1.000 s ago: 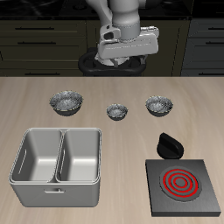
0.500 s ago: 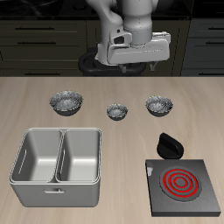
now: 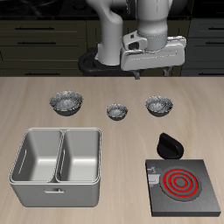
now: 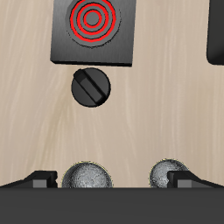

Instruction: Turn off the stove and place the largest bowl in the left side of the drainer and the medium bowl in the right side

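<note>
The stove lies near the table's front edge, its coil rings glowing red, with its black knob just behind it. Both show in the wrist view: stove, knob. Three silver bowls stand in a row farther back: the largest bowl, a tiny bowl and the medium bowl. The grey two-compartment drainer stands near the front edge, both compartments holding nothing. My gripper hangs open and empty high above the back of the table, behind the medium bowl. Its fingers stand wide apart.
Dark kitchen cabinets run behind the table. The robot's base stands at the table's back edge. In the wrist view the tiny bowl shows beside the medium bowl, and a dark shape is cut off at the frame's edge.
My gripper has moved sideways above the back of the table, from over the tiny bowl's side toward the medium bowl and stove side. Nothing on the table has moved.
</note>
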You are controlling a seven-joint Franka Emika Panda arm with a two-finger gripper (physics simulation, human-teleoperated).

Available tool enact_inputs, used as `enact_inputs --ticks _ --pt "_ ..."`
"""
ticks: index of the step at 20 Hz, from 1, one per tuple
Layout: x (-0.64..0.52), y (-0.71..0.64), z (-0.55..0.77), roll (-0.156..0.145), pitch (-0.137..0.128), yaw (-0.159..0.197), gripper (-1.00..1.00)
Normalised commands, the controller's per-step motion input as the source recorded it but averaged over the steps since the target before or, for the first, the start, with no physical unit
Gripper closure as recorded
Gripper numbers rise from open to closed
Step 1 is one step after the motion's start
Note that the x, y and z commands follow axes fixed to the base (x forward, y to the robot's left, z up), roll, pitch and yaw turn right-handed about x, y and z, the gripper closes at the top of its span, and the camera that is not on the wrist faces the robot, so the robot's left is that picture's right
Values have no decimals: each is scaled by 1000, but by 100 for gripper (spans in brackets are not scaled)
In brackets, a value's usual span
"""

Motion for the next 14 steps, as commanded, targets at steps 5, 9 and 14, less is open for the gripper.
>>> enact_inputs --ticks 5,9,14 --pt "239 187 78 -16 -31 32 -100" --pt "285 80 46 -7 -30 46 -100" --pt "273 108 -42 -26 -2 44 -100"
